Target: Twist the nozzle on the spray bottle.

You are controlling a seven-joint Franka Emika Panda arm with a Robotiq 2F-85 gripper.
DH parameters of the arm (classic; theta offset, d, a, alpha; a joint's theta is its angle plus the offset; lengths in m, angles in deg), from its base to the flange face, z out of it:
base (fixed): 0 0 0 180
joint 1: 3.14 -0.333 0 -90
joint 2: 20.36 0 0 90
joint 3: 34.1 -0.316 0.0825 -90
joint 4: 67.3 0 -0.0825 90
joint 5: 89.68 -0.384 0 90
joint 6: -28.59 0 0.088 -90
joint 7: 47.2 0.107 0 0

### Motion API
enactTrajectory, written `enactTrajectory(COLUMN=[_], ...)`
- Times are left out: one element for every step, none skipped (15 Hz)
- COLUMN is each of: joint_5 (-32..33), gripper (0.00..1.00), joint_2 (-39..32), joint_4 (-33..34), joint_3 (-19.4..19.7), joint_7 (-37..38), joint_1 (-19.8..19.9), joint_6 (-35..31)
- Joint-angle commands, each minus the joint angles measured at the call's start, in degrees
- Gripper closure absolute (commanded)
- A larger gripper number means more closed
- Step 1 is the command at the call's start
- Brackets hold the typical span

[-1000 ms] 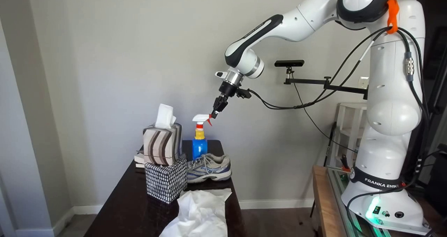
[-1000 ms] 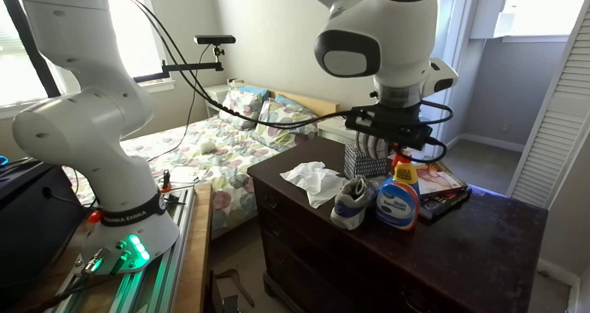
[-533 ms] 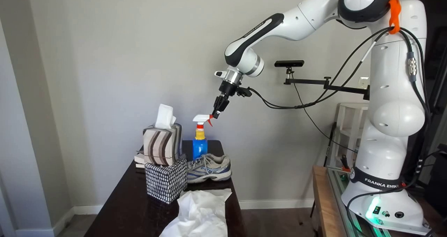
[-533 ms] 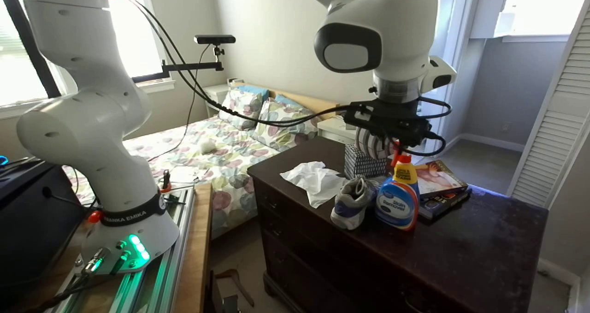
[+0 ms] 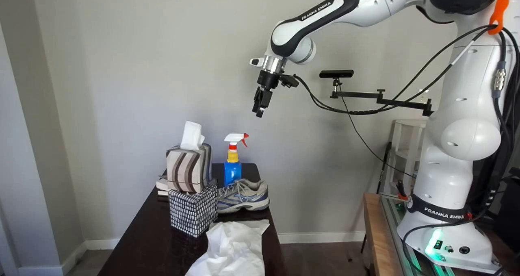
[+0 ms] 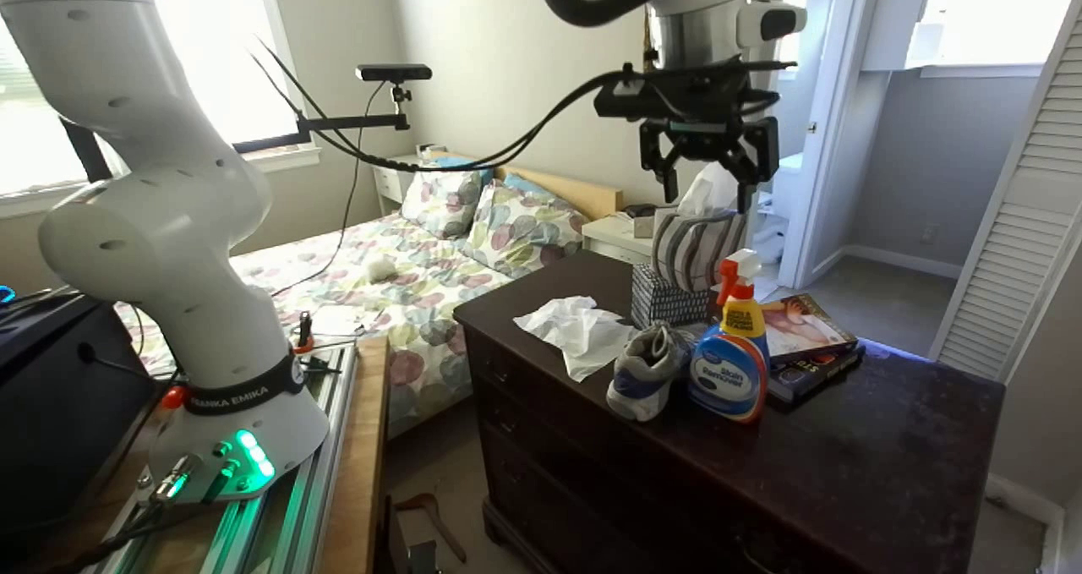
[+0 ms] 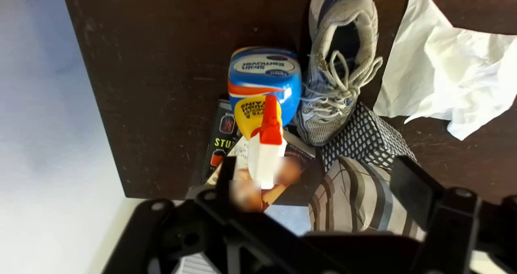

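Observation:
The blue spray bottle [image 5: 232, 172] stands upright on the dark dresser, with a yellow neck label and a white trigger head [image 5: 233, 138]. Its red-orange nozzle [image 5: 245, 136] faces the robot base side, above the red trigger. In an exterior view the same bottle [image 6: 729, 373] shows its stain remover label. My gripper [image 6: 707, 199] hangs in the air above and apart from the bottle, its fingers spread with nothing between them. From the wrist view the nozzle [image 7: 271, 134] is seen from above, close to the left finger [image 7: 228, 168] in the picture but not touched.
A grey shoe [image 6: 649, 373] sits right beside the bottle. Behind it a striped tissue box [image 5: 187, 167] rests on a black-and-white patterned box [image 5: 193, 211]. Books [image 6: 807, 330] lie near the bottle. Crumpled white paper [image 5: 235, 247] covers part of the dresser [image 6: 888, 447].
My gripper has risen away from the nozzle, where its tips were close to or touching it, and its fingers have spread apart. The bottle has stayed in about the same place.

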Motion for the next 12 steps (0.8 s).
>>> enactTrajectory(joint_5=[10.55,12.32,12.82,12.92,12.89,12.27,11.71,12.45,11.62,11.58,11.56,11.55], gripper=[0.0,0.0,0.0,0.0,0.0,0.0,0.0,0.0,0.0,0.0,0.0,0.0], joint_2=[6.25,6.84,7.59,8.29,8.7,9.19,9.4,9.48,9.29,9.5,9.57,9.57], joint_4=[0.02,1.43,2.88,3.82,4.94,5.33,6.35,6.71,5.32,5.75,5.93,5.95], joint_3=[-3.44,-4.47,-5.47,-6.41,-7.79,-9.16,-9.99,-7.68,-6.05,-6.24,-6.29,-6.25], joint_7=[15.47,19.58,23.79,28.0,32.2,36.54,40.94,45.56,39.09,42.23,43.84,44.54], joint_1=[1.79,1.51,0.73,-0.02,0.1,0.14,-0.42,-3.98,-4.41,-5.31,-5.84,-5.98], joint_6=[9.62,13.92,18.77,22.5,25.43,26.92,28.94,29.67,26.95,27.88,28.13,28.17])
